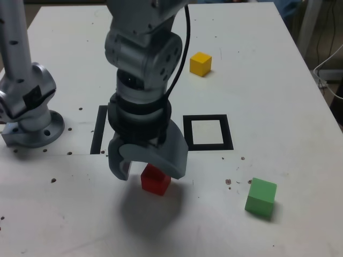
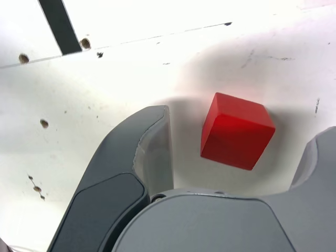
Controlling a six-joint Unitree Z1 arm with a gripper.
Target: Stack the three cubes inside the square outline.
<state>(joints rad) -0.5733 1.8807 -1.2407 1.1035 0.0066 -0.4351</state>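
The red cube (image 2: 239, 131) looks light and stiff, probably wood or hard plastic, so it should bear a firm squeeze without denting or breaking. Its smooth, flat sides may let it slip or swivel if only a corner is caught. The best hold is low on two opposite upright faces, pads flat against them and top left free for the next cube; at the moment it sits askew to the fingers, so a small turn of the wrist would probably help.

The gripper (image 2: 247, 121) stands with its fingers apart, the cube between them and bare surface showing on both sides, so nothing is clamped.

The cube is a plain, matte, saturated red with crisp edges and a slightly softened corner, and it casts a soft shadow. It rests on the white table (image 1: 257, 75), on the side away from the far edge, nearer the arm's base (image 1: 33, 131) than the table's edge on the exterior view's right. The green cube (image 1: 261, 197) is the one closer to that right edge, pale and evenly coloured, while the yellow cube (image 1: 200, 63) lies towards the far edge, bright on top and more orange on its sides. The square outline (image 1: 227, 132), thick and black around white, lies between those two in depth, with no cube inside it, so the stack is still to be begun
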